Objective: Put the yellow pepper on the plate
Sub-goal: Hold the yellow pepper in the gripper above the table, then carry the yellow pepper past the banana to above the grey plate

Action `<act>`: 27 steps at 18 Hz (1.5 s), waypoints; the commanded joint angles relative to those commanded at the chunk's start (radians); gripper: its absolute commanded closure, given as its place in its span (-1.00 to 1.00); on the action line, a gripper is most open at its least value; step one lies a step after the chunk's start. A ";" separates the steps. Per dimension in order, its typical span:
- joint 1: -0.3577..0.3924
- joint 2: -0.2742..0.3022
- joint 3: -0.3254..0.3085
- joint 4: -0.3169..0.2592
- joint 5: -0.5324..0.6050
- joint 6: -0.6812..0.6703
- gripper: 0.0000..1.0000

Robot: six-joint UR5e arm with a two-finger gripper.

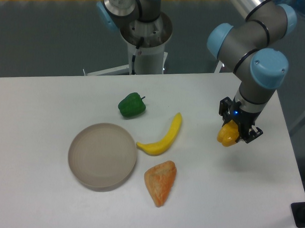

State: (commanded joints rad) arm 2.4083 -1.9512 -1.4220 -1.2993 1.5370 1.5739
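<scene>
Gripper [232,133] clenched on yellow pepper [228,136], well right of plate [85,177]; glossy lobes may slip; banana [164,138] lies across transfer path.

— You logging the extras on the white table [49,200]?
— Yes. You've got a green pepper [131,105] toward the back, a banana [163,138] curving just in front of it, and an orange triangular piece [160,182] nearest you, close under the banana's lower tip.

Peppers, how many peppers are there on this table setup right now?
2. The green pepper lies on the table behind the plate; the yellow pepper is in the pincer at right.
</scene>
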 joint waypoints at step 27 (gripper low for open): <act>-0.598 -0.047 -0.084 0.005 -0.002 -0.529 0.17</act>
State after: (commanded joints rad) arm 1.8102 -1.9986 -1.5064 -1.2947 1.5355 1.0446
